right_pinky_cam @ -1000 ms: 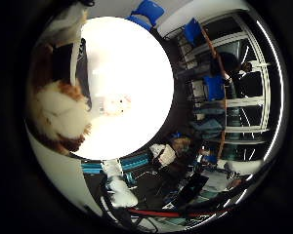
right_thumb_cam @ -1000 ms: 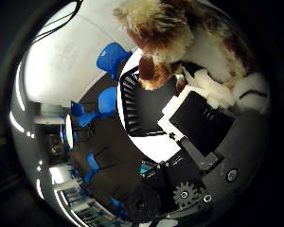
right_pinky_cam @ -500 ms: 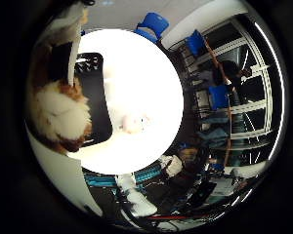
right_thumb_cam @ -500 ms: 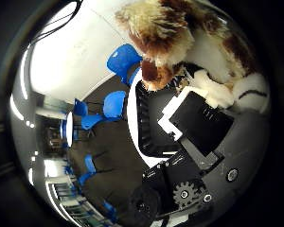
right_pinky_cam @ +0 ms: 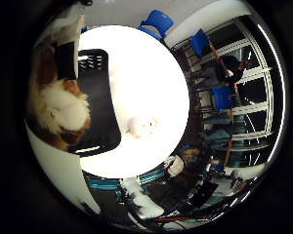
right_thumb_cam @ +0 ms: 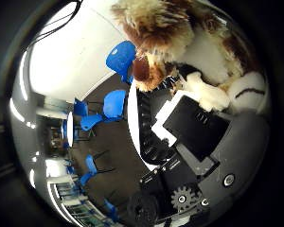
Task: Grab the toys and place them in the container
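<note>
Brown-and-white plush toy (right_thumb_cam: 180, 42) in the robot hand (right_thumb_cam: 199, 137), fingers curled round it, above black container (right_pinky_cam: 95, 105); small white toy (right_pinky_cam: 142, 126) on white table (right_pinky_cam: 151, 73)

A classroom or meeting room turned robot lab is suggested. Blue chairs (right_thumb_cam: 114, 102) are seen scattered over a dark floor (right_thumb_cam: 116, 146), a round white counter (right_pinky_cam: 151, 92) is set among them, and tall dark windows (right_pinky_cam: 254, 92) are seen along one wall.

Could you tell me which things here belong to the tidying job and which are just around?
Job:
- brown and white plush toy, in the robot hand
- small white toy on the round table
- black container

Around:
- blue chairs
</note>
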You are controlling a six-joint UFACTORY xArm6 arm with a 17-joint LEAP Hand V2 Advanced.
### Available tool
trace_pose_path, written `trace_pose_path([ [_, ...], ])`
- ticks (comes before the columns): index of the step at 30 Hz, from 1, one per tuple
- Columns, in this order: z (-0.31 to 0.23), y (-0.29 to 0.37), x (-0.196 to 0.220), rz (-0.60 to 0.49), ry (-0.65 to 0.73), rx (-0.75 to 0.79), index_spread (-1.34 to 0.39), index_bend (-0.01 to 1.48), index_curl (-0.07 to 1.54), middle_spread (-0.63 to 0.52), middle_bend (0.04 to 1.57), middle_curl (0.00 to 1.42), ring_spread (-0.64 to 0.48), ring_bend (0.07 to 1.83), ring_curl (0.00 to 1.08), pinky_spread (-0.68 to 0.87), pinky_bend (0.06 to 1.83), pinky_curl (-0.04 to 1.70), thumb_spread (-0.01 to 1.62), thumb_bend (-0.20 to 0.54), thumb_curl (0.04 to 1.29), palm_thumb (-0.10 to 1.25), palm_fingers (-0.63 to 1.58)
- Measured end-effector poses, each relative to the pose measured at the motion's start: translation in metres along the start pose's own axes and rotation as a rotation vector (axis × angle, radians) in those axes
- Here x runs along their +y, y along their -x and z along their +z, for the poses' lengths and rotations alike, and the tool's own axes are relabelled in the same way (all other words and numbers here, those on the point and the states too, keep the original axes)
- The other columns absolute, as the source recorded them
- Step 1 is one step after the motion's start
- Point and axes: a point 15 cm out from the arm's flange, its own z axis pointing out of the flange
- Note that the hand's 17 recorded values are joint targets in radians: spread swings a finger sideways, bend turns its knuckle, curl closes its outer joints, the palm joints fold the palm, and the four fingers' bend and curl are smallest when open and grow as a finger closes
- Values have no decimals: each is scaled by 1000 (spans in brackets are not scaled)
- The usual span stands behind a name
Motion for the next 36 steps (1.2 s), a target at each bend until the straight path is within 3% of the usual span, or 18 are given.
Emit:
trace_pose_path([
  [4, 8, 14, 2, -24, 23, -49, -385, 212, 824, -267, 702, 820, -274, 1109, 588, -521, 1016, 766, 1016, -20, 606, 780, 810],
  [8, 19, 29, 6, -43, 57, -79, -433, 196, 759, -262, 571, 750, -246, 1000, 528, -434, 941, 727, 1102, -18, 546, 783, 583],
  [13, 38, 35, 8, -71, 94, -77, -457, 247, 665, -178, 430, 636, -128, 876, 448, -64, 769, 694, 1158, -20, 487, 761, 365],
  [15, 49, 35, 10, -76, 116, -73, -454, 248, 646, -164, 418, 618, -104, 848, 432, 11, 744, 682, 1162, -20, 479, 752, 340],
  [17, 56, 34, 14, -78, 144, -68, -445, 270, 601, -116, 372, 560, -11, 728, 377, 251, 658, 635, 1172, -22, 456, 724, 234],
  [21, 59, 28, 25, -87, 193, -60, -426, 245, 527, -51, 301, 483, 124, 563, 297, 437, 550, 538, 1177, -21, 431, 697, 150],
  [36, 5, -23, 67, -78, 269, -46, -381, 172, 349, 32, 187, 348, 220, 369, 218, 508, 460, 376, 1172, -24, 352, 576, 194],
])
